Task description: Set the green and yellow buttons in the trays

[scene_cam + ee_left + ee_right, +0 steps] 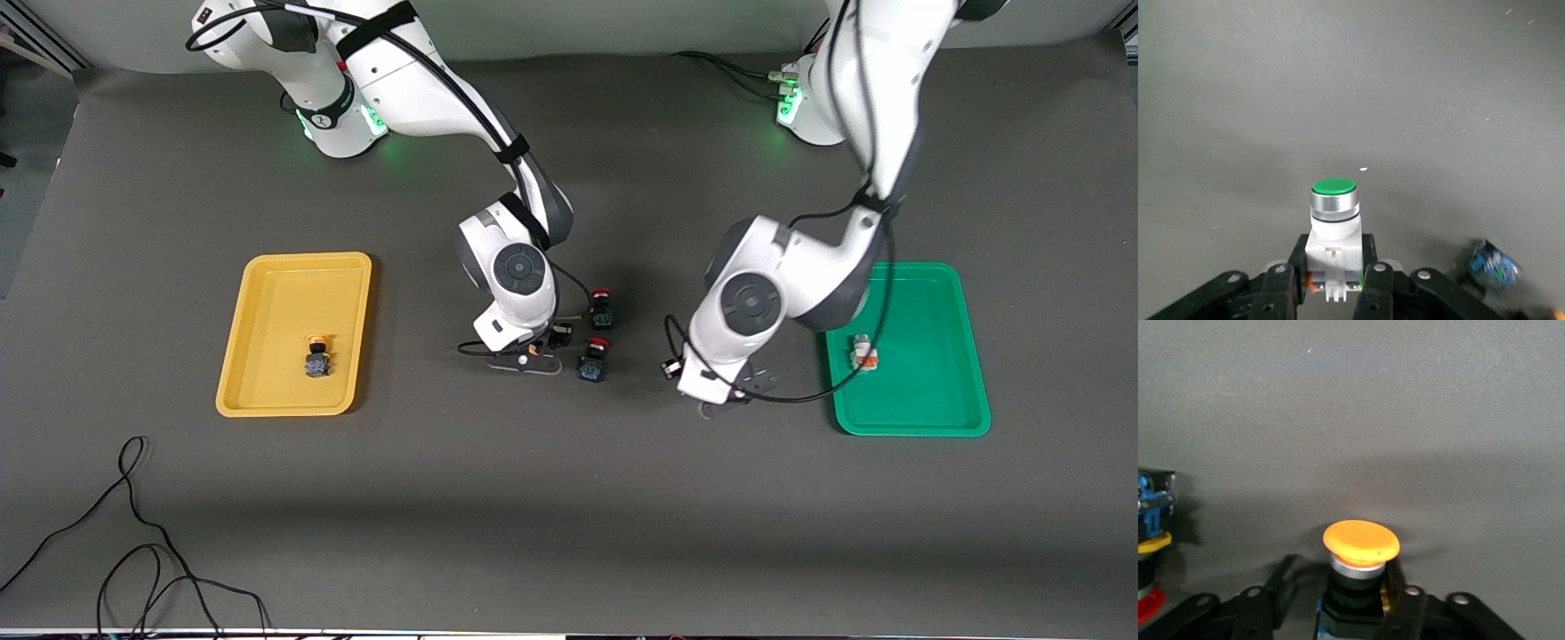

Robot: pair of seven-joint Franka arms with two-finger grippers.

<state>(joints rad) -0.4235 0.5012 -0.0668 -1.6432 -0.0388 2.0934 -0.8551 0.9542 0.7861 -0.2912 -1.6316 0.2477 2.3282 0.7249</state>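
Observation:
My left gripper (1333, 259) is shut on the white-bodied, green-faced button (1333, 213). In the front view this gripper (727, 398) is raised over the table beside the green tray (925, 400), and the hand hides the button. The green tray holds the white-bodied, orange-faced button (862, 353). My right gripper (1341, 581) stands open around an orange-yellow capped button (1360, 543), with a gap on one side. In the front view it (526, 362) is down at the table. The yellow tray (267, 293) holds the other yellow-capped button (317, 354).
Two red-capped dark buttons (602, 307) (594, 358) stand just beside my right gripper, toward the left arm's end. One shows at the edge of the right wrist view (1151, 540). A black cable (133, 533) lies near the table's front corner.

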